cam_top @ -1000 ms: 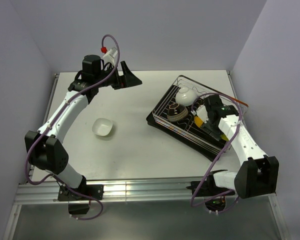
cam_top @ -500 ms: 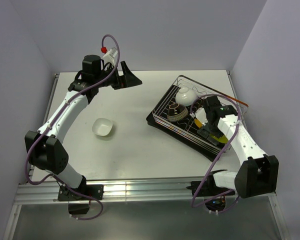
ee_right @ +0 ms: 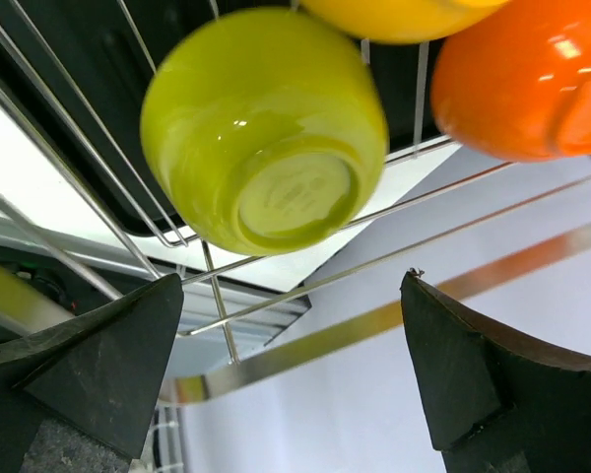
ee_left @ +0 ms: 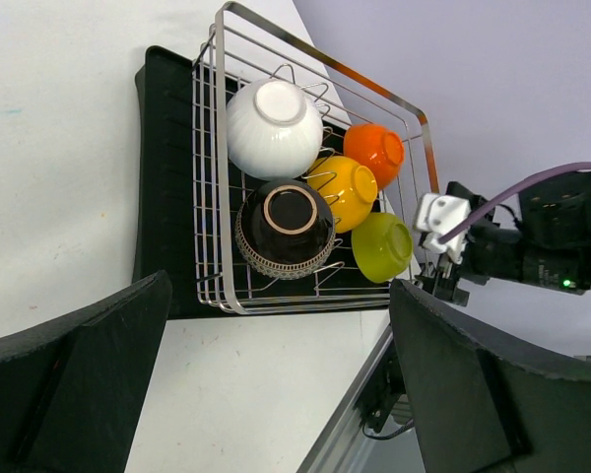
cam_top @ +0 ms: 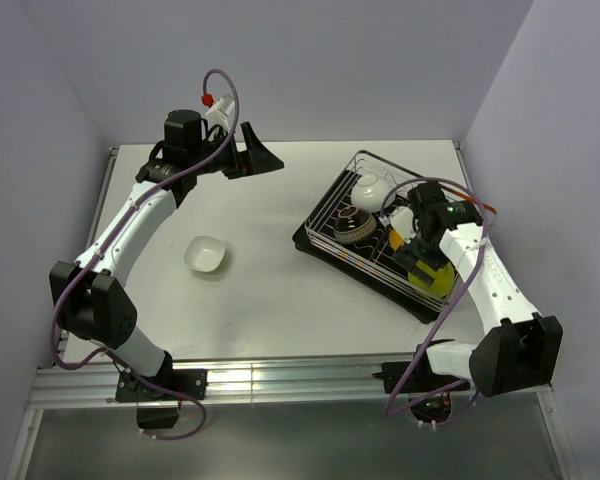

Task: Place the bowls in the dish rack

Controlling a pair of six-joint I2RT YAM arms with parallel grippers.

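The dish rack [cam_top: 325, 205] stands at the right; it also shows in the left wrist view [ee_left: 217, 148]. In it lie, bottoms outward, a white bowl [ee_left: 274, 128], the dark ribbed bowl [ee_left: 286, 229], a yellow-orange bowl [ee_left: 343, 192], an orange bowl [ee_left: 374, 153] and the lime green bowl [ee_left: 382, 246] [ee_right: 266, 128]. Another white bowl [cam_top: 206, 254] sits upright on the table. My right gripper [cam_top: 421, 260] [ee_right: 291, 384] is open and empty, just off the lime bowl at the rack's near end. My left gripper [cam_top: 265, 160] [ee_left: 276, 394] is open and empty, high over the far table.
The rack's wire rim [ee_right: 305, 340] runs between my right fingers. Walls close in the table on the left, back and right. A metal rail [cam_top: 280, 380] runs along the near edge.
My right gripper has opened wider at the rack's near end, and the lime green bowl now shows lying free in the rack. The left arm has not moved.
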